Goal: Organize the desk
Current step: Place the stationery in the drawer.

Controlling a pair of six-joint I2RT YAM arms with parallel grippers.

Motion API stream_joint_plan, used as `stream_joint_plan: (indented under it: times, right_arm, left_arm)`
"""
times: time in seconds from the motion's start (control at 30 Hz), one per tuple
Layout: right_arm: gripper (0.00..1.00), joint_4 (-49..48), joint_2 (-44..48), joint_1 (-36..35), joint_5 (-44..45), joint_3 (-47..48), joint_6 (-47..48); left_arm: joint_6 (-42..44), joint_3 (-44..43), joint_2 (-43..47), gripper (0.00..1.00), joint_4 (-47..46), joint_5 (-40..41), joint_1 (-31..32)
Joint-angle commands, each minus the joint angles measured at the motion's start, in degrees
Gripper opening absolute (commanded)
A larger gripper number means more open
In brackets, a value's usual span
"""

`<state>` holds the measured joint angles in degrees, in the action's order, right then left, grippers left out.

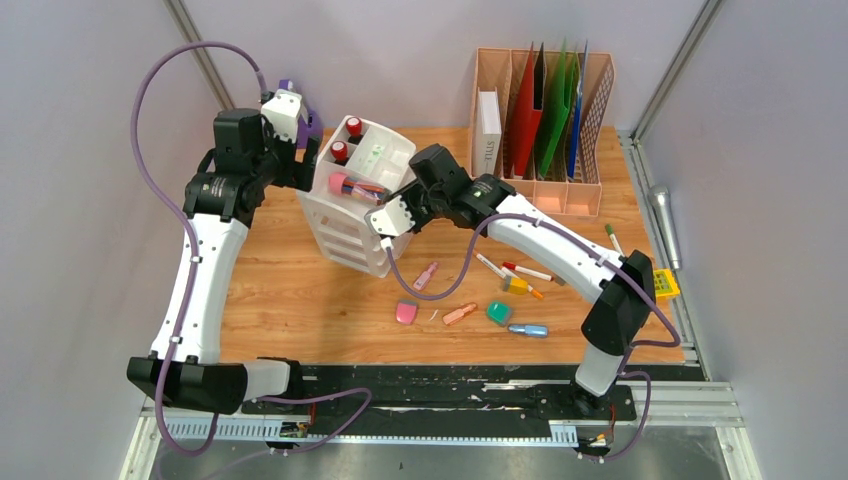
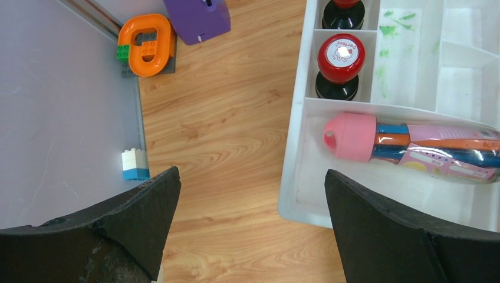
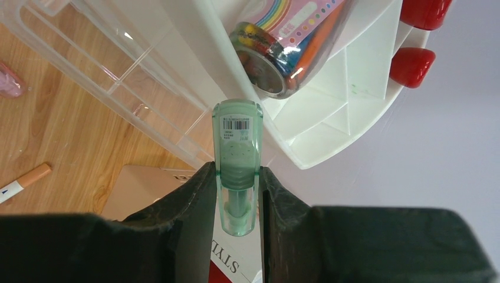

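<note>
Wood-grain surface (image 1: 285,290). Rear left: white drawer organiser (image 1: 350,235). Rear right: tan file rack (image 1: 540,190). By the left wall: purple box (image 2: 197,17), orange ring on bricks (image 2: 145,44), white-and-blue brick (image 2: 135,164). Front centre-right: pink eraser (image 1: 406,312), scattered pens (image 1: 525,271).

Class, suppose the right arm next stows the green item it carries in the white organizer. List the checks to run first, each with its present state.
1. Right claw clamps the green dispenser: ok.
2. Left claw open and empty: ok.
3. White organizer has an empty compartment: ok.
4. Green dispenser directly above that compartment: not ok.
5. Desk free of loose pens: not ok.
</note>
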<state>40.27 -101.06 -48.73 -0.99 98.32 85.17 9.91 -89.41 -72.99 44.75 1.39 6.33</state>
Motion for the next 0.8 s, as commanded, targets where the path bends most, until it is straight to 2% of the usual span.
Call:
stream_joint_plan:
  times: [0.0, 0.77]
  right_arm:
    - [0.08, 0.94, 3.01, -0.55, -1.76, 2.28, -0.15]
    - [0.10, 2.83, 2.45, -0.98, -1.36, -1.77, 2.63]
  left_arm:
    - [0.23, -2.60, -0.08, 1.00, -1.42, 0.22, -0.32]
    - [0.20, -1.78, -0.77, 1.00, -2.12, -0.07, -0.26]
